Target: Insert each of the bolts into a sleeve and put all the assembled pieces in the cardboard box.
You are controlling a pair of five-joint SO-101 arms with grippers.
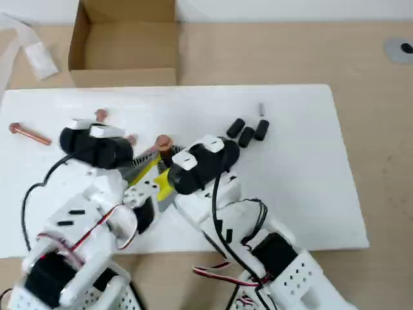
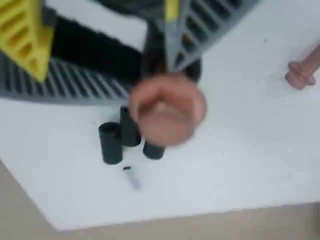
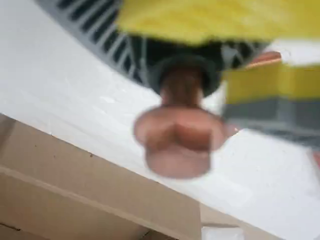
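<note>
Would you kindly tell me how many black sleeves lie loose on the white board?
3, clustered side by side on the white board: first sleeve, second sleeve, third sleeve. Others may be hidden.

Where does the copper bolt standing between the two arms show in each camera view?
High view: copper bolt stands mid-board, between the two arms.
Left wrist view: its head looms close, before three black sleeves.
Right wrist view: its head close, cardboard box beyond.
Shared landmark: the white board.

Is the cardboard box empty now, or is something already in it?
Empty, as far as visible: the cardboard box shows only bare brown floor, nothing inside.
</note>
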